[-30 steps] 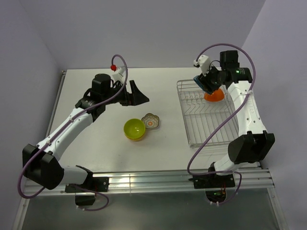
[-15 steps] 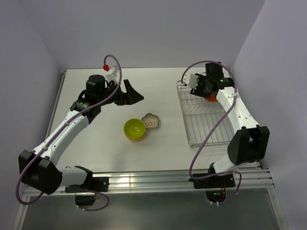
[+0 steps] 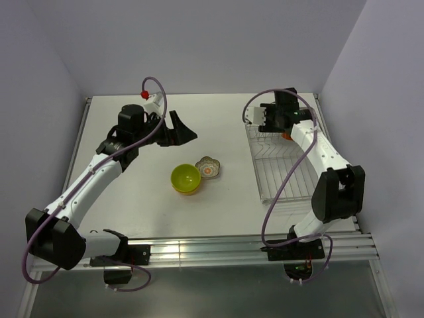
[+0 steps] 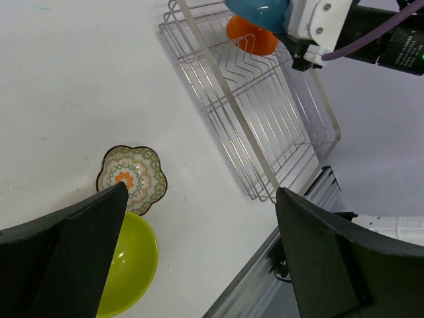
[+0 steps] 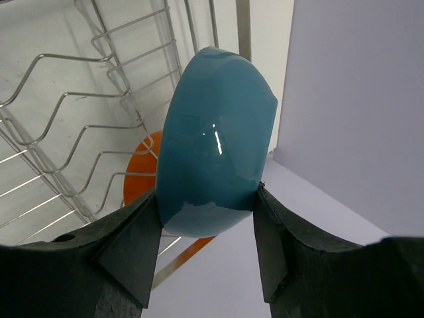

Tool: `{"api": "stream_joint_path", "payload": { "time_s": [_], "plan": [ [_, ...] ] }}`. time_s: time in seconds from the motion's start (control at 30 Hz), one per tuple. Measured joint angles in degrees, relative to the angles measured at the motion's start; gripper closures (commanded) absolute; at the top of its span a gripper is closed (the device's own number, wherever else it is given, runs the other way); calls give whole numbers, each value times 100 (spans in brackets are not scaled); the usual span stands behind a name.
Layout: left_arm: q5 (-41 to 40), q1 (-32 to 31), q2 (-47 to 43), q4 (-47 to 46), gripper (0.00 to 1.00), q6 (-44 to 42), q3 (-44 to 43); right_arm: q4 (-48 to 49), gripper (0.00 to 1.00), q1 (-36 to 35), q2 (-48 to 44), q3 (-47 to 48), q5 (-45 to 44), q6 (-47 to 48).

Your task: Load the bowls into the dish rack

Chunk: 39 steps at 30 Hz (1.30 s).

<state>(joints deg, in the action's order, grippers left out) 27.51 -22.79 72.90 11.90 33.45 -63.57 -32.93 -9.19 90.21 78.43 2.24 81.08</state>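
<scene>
1. While the right gripper (image 5: 207,225) hangs over the far end of the dish rack (image 3: 256,165), its fingers are clamped on the blue bowl (image 5: 215,132), one on the rim side and one on the base. The bowl is held on edge.
2. Done: the orange bowl (image 5: 142,172) is in the rack, at the far end among the raised wires.
3. In hand: the blue bowl sits just above and beside the orange one. I can't tell whether it touches the wires or the orange bowl, so I count it as not yet placed.
4. Left to do: the lime-green bowl (image 3: 185,178) and the floral dish (image 3: 208,167) are on the table (image 3: 218,126). They stand side by side, close or touching, well apart from the rack.
5. Left gripper (image 3: 183,128): jaws wide apart and holding nothing. It hovers over the table beyond those two, and both show between its fingers in the wrist view.
6. My estimate:
   - One of the four visible bowls is racked and a second is about to go in, so the task is roughly a third to half done.
   - Next comes lowering the blue bowl into a slot and releasing it.
   - After that come two more pick-and-place runs.
   - The rest of the rack is free wire, so space isn't the limit.
</scene>
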Motion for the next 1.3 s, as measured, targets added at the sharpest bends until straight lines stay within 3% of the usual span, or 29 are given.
{"api": "stream_joint_path", "payload": {
  "time_s": [1.3],
  "plan": [
    [376, 166, 313, 197, 1, -133, -160, 682, 100, -232, 931, -398, -621, 256]
  ]
}}
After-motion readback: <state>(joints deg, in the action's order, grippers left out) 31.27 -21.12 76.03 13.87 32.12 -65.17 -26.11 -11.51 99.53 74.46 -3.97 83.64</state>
